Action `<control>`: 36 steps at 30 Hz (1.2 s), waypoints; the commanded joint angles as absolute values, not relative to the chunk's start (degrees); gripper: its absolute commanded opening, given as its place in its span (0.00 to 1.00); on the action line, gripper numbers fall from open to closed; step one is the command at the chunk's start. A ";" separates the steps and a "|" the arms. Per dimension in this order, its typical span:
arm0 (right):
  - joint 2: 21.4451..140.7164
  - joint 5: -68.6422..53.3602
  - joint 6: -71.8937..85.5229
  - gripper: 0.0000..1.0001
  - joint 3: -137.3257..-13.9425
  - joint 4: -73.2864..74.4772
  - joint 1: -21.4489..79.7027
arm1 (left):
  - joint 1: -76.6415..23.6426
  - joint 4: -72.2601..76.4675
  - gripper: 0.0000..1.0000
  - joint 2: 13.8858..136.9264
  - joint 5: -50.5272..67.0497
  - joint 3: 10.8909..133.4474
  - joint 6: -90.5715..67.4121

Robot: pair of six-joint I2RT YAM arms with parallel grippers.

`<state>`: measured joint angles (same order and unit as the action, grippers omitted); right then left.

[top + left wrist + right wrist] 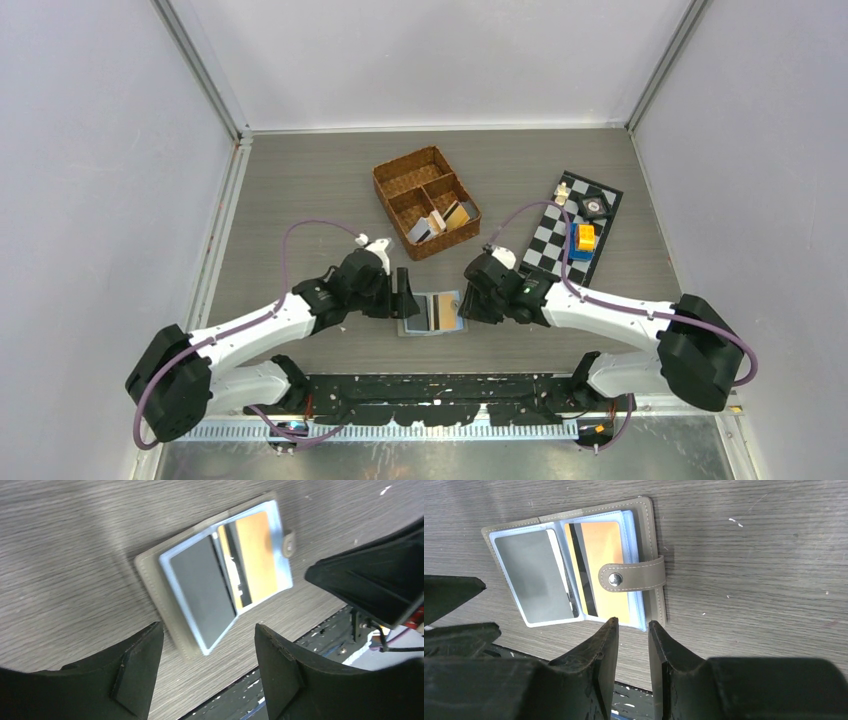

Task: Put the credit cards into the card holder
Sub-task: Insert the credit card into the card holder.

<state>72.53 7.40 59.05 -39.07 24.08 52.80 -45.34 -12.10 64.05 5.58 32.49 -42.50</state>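
The card holder [432, 312] lies spread open on the table [300, 180], low in the middle of the overhead view. The left pincer [405, 293] and the right pincer [468, 295] flank it on either side, likely so each can reach a page. In the upper middle sits a wicker basket [425, 200] with more cards [445, 218] leaning in its near compartment, so I judge the job only partly done. A checkered mat [570, 230] lies to the right. From the left wrist, the card holder [220, 575] fills the upper centre, an orange card [257, 550] showing through its clear sleeve. The left pincer [207, 635] stands released, its jaws wide apart at the bottom of the frame with nothing between them. From the right wrist, the card holder [574, 570] sits upper left, the orange card [604, 540] tucked under the snap tab [631, 575], which has flopped across the page. The right pincer [633, 625] hovers just below the holder's near edge, its jaws parted only narrowly and grasping nothing.
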 commanded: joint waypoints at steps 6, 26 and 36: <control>76.08 10.02 59.08 0.33 -41.58 23.08 53.93 | -44.17 -11.26 0.54 62.79 9.26 32.87 -42.55; 82.18 7.87 60.59 0.23 -40.29 18.11 54.02 | -49.45 8.20 0.50 77.44 14.50 35.41 -48.65; 84.20 9.57 61.24 0.08 -40.04 20.52 54.04 | -49.48 13.61 0.50 84.12 12.89 31.70 -52.08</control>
<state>82.76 6.85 60.36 -39.86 19.66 53.58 -49.23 8.67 83.09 13.52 33.56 -50.30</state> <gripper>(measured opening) 0.095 0.502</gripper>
